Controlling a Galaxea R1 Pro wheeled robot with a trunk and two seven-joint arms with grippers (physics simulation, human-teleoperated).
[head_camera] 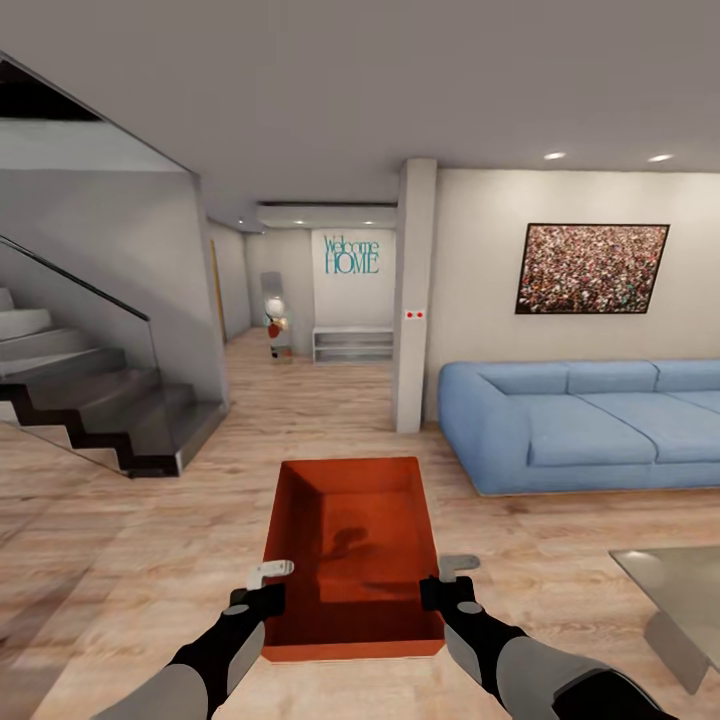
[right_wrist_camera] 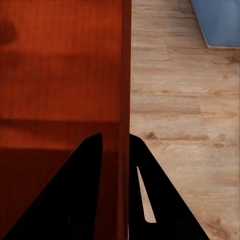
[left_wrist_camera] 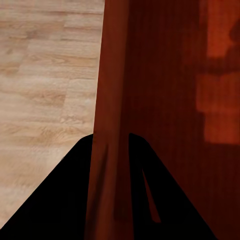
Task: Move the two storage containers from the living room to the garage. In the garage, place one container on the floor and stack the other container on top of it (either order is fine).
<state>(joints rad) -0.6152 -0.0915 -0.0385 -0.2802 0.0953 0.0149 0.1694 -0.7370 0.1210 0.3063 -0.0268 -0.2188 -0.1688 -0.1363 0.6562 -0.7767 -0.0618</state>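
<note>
Orange-red plastic, thin-walled and finely ribbed on the inside: a rectangular storage container [head_camera: 352, 545] hangs in front of the robot, carried between both arms above the pale wood-plank floor [head_camera: 130, 540] of the living room. The left hand [head_camera: 262, 590] pinches the tub's left long wall, one finger on each face of it, which the left wrist view shows plainly [left_wrist_camera: 111, 150]. The right hand [head_camera: 448, 585] clamps the opposite wall the same way [right_wrist_camera: 124, 150]. Both hands are narrowed onto the thin walls.

The tub is open-topped and empty, its far end pointing towards a hallway with a "Welcome HOME" sign [head_camera: 351, 254]. A blue sofa [head_camera: 590, 420] stands to the right, a staircase with a glass balustrade [head_camera: 90, 390] to the left, and a white pillar [head_camera: 414, 300] stands between hallway and sofa.

The step in hand appears to be the carry out to the garage. Doing it well likely means keeping both hands level and equally spaced, so the thin walls neither bow nor slip from the fingers, and steering the base down the middle of the gap between staircase and pillar. A slow, steady drive should stop the tub swinging.
</note>
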